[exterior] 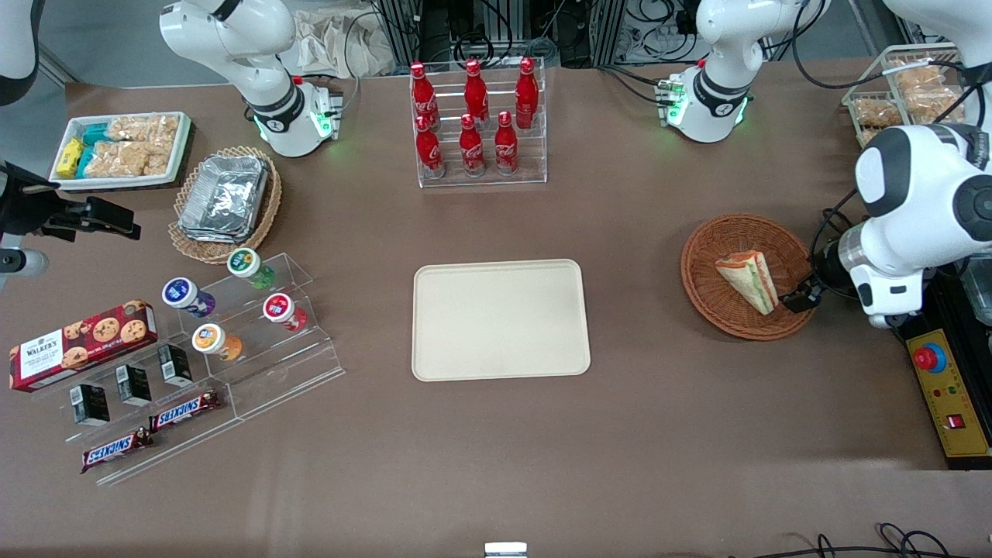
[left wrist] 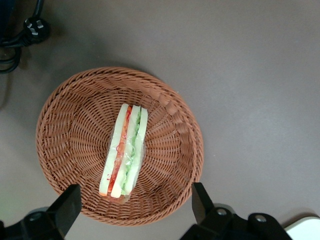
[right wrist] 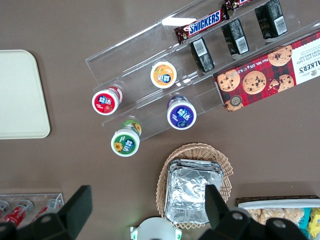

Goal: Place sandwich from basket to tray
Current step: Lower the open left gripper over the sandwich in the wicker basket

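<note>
The sandwich (exterior: 748, 280) is a pale wedge with green, red and orange layers. It lies in the reddish-brown wicker basket (exterior: 709, 298) toward the working arm's end of the table. In the left wrist view the sandwich (left wrist: 124, 151) stands on edge in the basket (left wrist: 70, 135). My gripper (left wrist: 134, 205) hangs above the basket's rim, open and empty, its fingers (left wrist: 69, 204) spread wider than the sandwich. In the front view the gripper (exterior: 802, 296) is at the basket's edge beside the sandwich. The cream tray (exterior: 500, 319) lies flat and bare at the table's middle.
A clear rack of red cola bottles (exterior: 474, 124) stands farther from the front camera than the tray. A control box with a red button (exterior: 947, 391) sits at the working arm's table edge. Stepped shelves with cups and snacks (exterior: 209, 341) and a foil-pack basket (exterior: 226, 203) lie toward the parked arm's end.
</note>
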### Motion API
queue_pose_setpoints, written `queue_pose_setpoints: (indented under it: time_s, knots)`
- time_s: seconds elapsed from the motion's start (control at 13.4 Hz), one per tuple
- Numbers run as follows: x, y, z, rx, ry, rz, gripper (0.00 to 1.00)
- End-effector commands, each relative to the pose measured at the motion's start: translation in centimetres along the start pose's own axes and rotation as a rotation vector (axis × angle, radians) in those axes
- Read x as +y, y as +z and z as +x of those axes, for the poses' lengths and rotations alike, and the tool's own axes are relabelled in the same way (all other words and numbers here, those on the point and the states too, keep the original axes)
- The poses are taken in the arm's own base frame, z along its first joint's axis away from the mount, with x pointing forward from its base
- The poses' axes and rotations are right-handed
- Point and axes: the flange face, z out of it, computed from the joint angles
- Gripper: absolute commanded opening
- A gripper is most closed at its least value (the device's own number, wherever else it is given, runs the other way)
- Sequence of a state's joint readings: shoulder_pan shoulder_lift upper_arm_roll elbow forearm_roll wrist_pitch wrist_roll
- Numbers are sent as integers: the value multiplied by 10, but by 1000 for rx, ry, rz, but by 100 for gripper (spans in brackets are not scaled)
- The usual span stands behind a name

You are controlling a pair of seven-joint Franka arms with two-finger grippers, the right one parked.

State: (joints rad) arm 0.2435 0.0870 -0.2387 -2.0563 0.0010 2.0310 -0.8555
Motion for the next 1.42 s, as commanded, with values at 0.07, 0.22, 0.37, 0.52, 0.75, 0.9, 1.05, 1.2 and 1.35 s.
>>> queue_pose_setpoints:
  time_s: [0.07,0.22,0.37,0.52,0.75,0.9,1.05,1.2,1.35]
  knots:
    - [-19,13,-19,65,-10,-50,99]
    - [-22,18,-25,69,-4,-49,99]
    - [-21,18,-25,74,-5,-57,99]
    - [-27,32,-29,77,-4,-58,99]
    - [-38,68,-39,85,-1,-67,99]
    - [-40,83,-49,86,11,-66,99]
    - [-46,97,-53,76,14,-57,99]
    - [-52,109,-58,70,41,-47,99]
    - [-59,124,-59,82,65,-65,99]
